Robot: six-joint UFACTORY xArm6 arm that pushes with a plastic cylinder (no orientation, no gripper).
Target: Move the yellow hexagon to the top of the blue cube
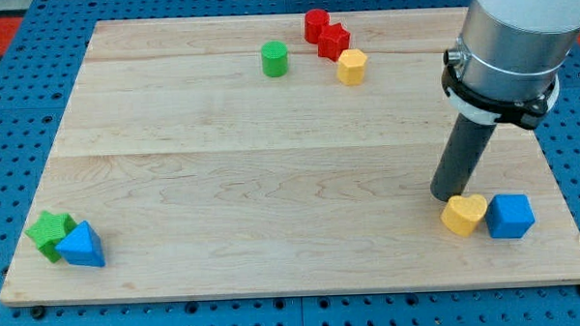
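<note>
The yellow hexagon (351,66) lies near the view's top, right of centre, touching a red block (333,41). The blue cube (509,216) sits near the view's bottom right corner of the board. A yellow heart (464,215) lies just left of the cube, almost touching it. My tip (450,195) rests at the heart's upper left edge, far below and to the right of the hexagon. The arm's grey body hides part of the board's top right.
A second red block (315,25) sits above the first. A green cylinder (275,59) lies left of the hexagon. A green star (49,232) and a blue triangle (81,245) sit together at the bottom left. The wooden board (252,174) lies on a blue pegboard.
</note>
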